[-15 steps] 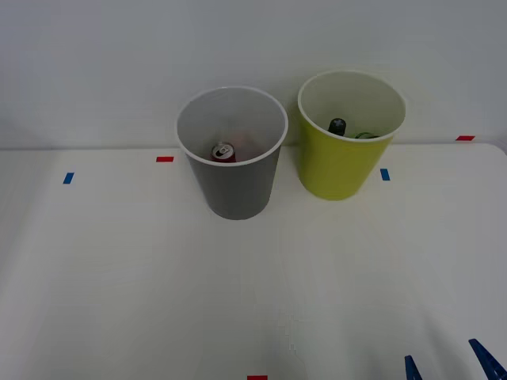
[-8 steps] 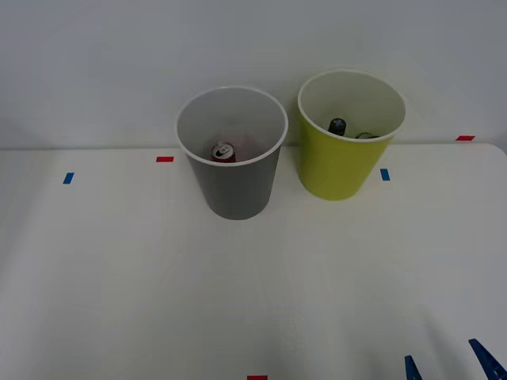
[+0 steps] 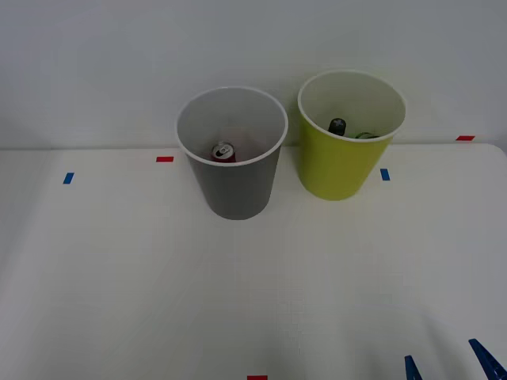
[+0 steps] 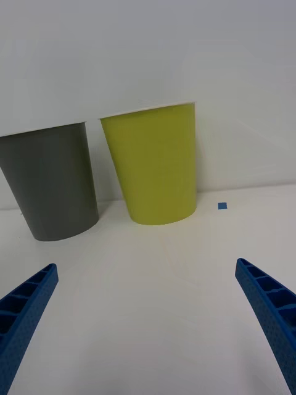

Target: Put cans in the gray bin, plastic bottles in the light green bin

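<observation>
The gray bin (image 3: 232, 158) stands upright toward the back of the white bench (image 3: 142, 277), and the light green bin (image 3: 348, 138) stands upright just beside it on the robot's right, a narrow gap between them; down in the gray bin a can (image 3: 223, 152) shows its silver pull-tab top with red below it; in the light green bin a bottle with a dark round cap (image 3: 337, 125) sits next to a greenish clear bottle (image 3: 366, 135) that is only partly seen over the rim; the right gripper (image 3: 447, 366) hangs low at the near right corner of the bench, well apart from both bins, its jaws spread wide and holding nothing; from the wrist camera its blue ribbed fingers (image 4: 28, 302) frame bare bench, with the two bins' outer walls ahead; small blue tape marks (image 3: 385, 174) and red tape marks (image 3: 165, 159) are stuck here and there on the bench.
</observation>
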Controlling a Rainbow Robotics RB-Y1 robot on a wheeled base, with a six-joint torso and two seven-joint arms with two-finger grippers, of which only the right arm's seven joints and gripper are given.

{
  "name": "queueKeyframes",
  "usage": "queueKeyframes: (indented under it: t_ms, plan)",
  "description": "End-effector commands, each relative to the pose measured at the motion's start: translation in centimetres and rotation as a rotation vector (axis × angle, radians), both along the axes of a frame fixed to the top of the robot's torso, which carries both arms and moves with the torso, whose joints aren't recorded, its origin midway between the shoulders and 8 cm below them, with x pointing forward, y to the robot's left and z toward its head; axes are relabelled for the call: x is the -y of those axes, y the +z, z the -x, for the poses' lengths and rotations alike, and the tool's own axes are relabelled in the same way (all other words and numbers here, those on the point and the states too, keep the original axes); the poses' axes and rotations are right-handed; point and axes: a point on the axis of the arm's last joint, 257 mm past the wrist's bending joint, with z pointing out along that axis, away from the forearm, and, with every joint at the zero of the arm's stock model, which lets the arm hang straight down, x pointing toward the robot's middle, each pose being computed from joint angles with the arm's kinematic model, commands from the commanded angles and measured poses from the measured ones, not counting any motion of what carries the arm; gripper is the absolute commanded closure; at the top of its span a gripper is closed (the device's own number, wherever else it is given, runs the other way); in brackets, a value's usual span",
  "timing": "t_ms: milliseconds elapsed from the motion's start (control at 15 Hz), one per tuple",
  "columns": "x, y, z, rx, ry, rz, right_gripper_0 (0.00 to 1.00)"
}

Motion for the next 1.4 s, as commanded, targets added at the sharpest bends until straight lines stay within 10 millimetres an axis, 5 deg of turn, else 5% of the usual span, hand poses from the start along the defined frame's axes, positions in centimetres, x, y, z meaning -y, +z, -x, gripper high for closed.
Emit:
queueKeyframes:
  t_ms: [67, 1400]
  plan:
    - [0.00, 0.00, 0.00, 0.000, 0.000, 0.000, 0.00]
    - [0.00, 0.00, 0.00, 0.000, 0.000, 0.000, 0.00]
